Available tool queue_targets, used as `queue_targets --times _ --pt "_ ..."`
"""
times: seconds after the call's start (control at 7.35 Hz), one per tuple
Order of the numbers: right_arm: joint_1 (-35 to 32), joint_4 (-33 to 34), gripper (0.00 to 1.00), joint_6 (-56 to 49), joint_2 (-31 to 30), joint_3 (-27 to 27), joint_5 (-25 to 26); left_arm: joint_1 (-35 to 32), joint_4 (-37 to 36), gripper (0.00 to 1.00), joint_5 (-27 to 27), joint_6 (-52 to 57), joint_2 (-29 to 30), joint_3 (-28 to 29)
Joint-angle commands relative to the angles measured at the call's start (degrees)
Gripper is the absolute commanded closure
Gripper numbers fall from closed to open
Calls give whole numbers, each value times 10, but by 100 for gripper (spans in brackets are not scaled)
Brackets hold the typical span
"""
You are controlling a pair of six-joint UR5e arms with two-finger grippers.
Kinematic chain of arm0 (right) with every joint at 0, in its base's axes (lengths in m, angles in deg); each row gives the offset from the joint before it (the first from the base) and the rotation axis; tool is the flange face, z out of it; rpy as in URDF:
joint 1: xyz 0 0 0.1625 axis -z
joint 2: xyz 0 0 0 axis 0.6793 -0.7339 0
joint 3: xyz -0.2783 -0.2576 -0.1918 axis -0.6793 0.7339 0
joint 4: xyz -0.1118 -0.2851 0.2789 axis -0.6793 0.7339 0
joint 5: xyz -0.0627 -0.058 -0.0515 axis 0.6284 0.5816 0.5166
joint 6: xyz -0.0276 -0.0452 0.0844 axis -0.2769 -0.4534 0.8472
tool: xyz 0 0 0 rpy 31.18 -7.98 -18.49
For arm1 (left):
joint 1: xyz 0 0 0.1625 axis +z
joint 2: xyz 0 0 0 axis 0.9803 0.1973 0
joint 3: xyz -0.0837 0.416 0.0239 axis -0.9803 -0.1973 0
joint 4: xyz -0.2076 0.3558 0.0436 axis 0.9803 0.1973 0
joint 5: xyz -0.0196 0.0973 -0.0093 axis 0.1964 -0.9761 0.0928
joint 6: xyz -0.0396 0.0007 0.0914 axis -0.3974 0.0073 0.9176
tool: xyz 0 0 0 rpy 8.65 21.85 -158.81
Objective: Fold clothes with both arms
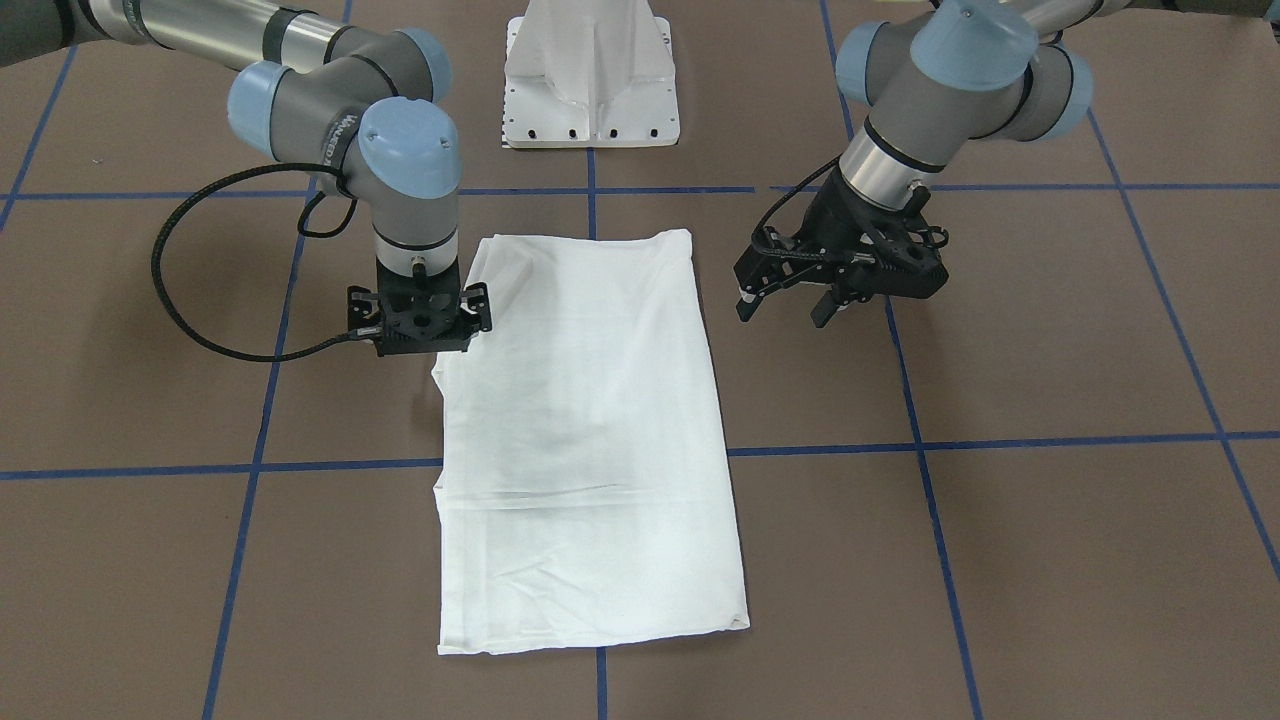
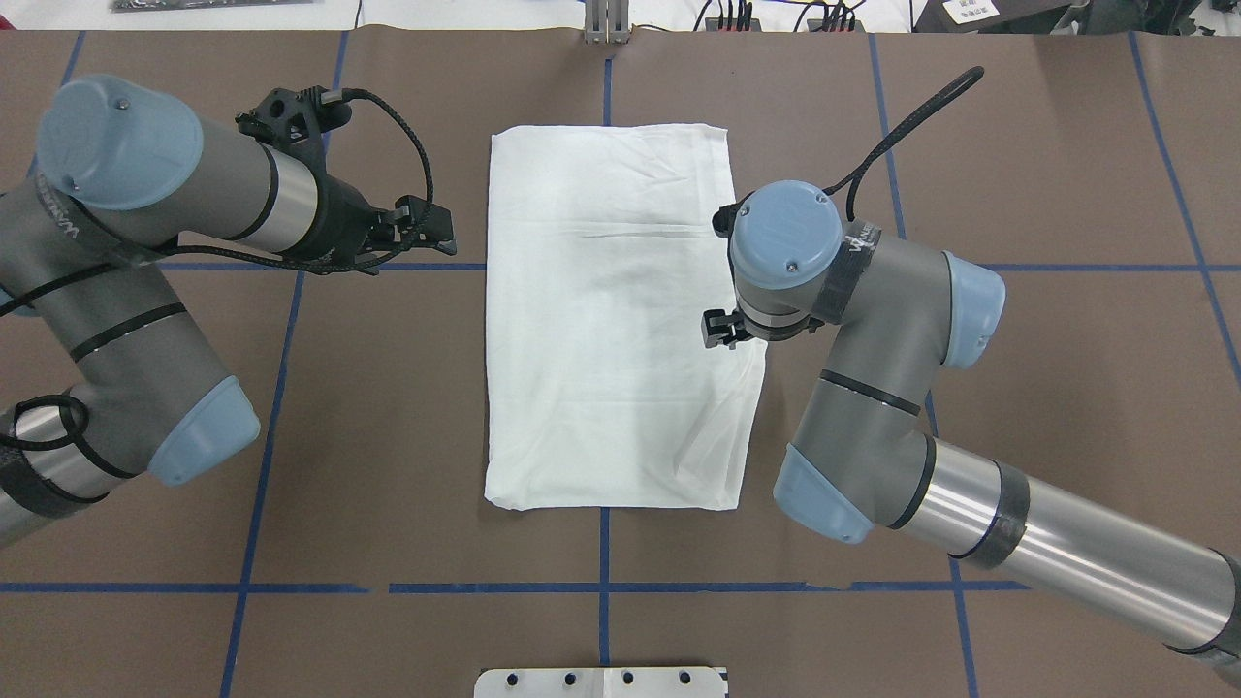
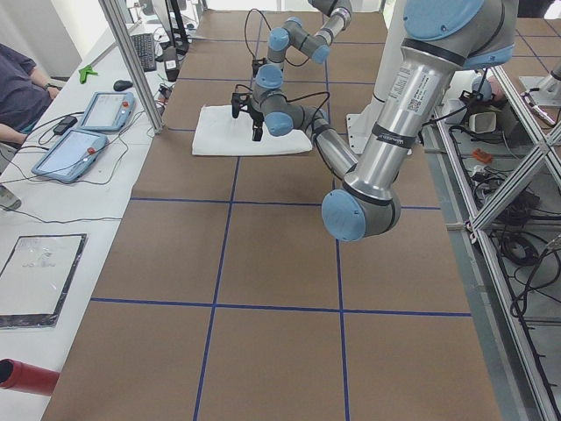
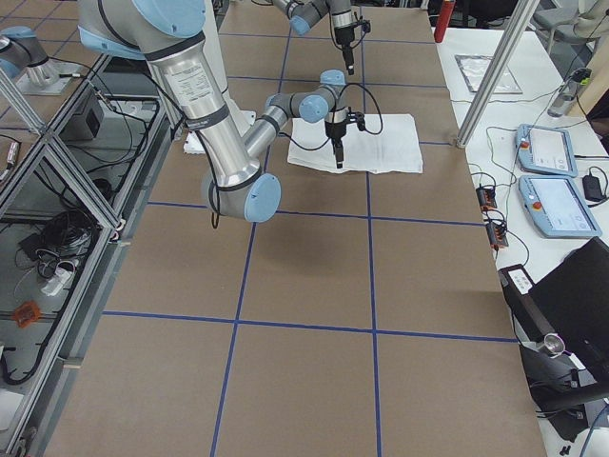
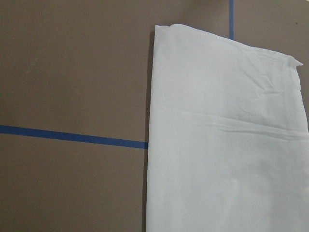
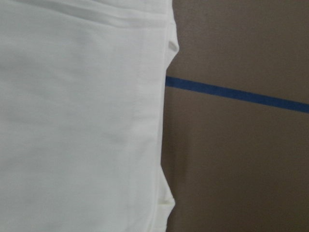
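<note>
Between both arms, the white cotton shirt (image 2: 606,330) lies flat on the brown tabletop (image 2: 388,436), folded to a rectangle with its long axis running away from my base. Over its right long edge hangs my right claw (image 1: 422,328); it is open. Beside the opposite edge, my left claw (image 1: 787,312) is released and apart. Right is nearer.

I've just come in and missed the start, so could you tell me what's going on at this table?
A white shirt is being folded and lies on the brown table as a long, flat rectangle. The right gripper points straight down at one long edge; it is open and holds no cloth. The left gripper is open, beside the opposite edge and clear of the cloth.
</note>
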Motion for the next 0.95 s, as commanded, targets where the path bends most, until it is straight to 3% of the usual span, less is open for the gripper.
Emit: queue_targets --times 0.0,0.82 --pt "38 0 0 12 14 2 31 0 1 0 -1 0 -1 1" --pt "62 6 0 12 5 17 54 2 2 0 -1 2 -1 4"
